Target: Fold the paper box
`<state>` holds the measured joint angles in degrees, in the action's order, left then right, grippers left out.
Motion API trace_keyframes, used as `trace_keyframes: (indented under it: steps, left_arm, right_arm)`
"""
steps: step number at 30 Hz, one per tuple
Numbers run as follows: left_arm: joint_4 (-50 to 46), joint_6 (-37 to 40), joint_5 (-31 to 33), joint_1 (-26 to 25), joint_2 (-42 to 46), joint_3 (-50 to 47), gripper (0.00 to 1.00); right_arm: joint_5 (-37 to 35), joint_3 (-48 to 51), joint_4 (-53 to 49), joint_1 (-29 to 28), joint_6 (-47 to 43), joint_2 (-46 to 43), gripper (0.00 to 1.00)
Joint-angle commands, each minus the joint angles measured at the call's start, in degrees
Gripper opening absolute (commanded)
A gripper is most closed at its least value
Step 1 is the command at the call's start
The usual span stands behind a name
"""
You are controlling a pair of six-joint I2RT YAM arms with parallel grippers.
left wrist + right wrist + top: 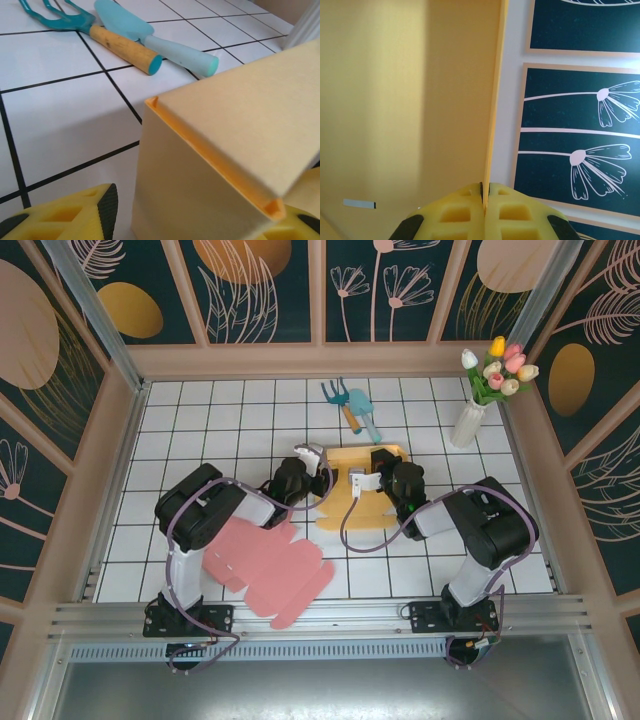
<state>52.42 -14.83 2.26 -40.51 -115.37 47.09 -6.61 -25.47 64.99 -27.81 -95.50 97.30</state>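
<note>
The yellow paper box (356, 512) stands partly folded at mid-table. In the left wrist view its corner and a folded wall (210, 165) rise between my fingers. My left gripper (316, 470) is at the box's left side, open, its jaws on either side of that corner; the left fingertip (107, 210) stands apart from the wall. My right gripper (364, 480) is at the box's back edge. In the right wrist view that gripper (485, 192) is shut on the thin edge of an upright yellow panel (410, 100).
A flat pink box blank (270, 565) lies near the front left, by the left arm's base. A teal hand fork and trowel (352, 410) lie behind the box, close to its corner (150, 47). A white vase of tulips (468, 420) stands at the back right.
</note>
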Motion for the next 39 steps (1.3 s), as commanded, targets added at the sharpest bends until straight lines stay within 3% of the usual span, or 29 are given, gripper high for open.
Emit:
trace_keyframes:
  steps: [1,21,25,35,39]
  left_arm:
    - [-1.3,-1.5,8.7,1.2,-2.0,1.9,0.51]
    - [-16.4,-10.4,37.1,1.0,-3.6,7.9,0.4]
    - [-20.5,-10.9,42.0,1.0,-4.1,9.1,0.3]
    - [-26.7,-10.6,48.8,1.0,-5.5,12.5,0.27]
    - [-28.2,-9.7,50.8,1.0,-6.0,13.3,0.21]
  right_arm:
    - [2.5,1.7,-10.2,-1.2,-0.8,2.1,0.0]
    - [2.0,1.6,-11.2,-1.5,0.0,2.0,0.0]
    - [2.1,1.6,-10.9,-1.5,0.5,1.8,0.0]
    - [2.0,1.3,-11.0,-1.5,2.0,1.6,0.0]
    - [1.8,1.0,-11.7,-1.5,2.8,1.2,0.0]
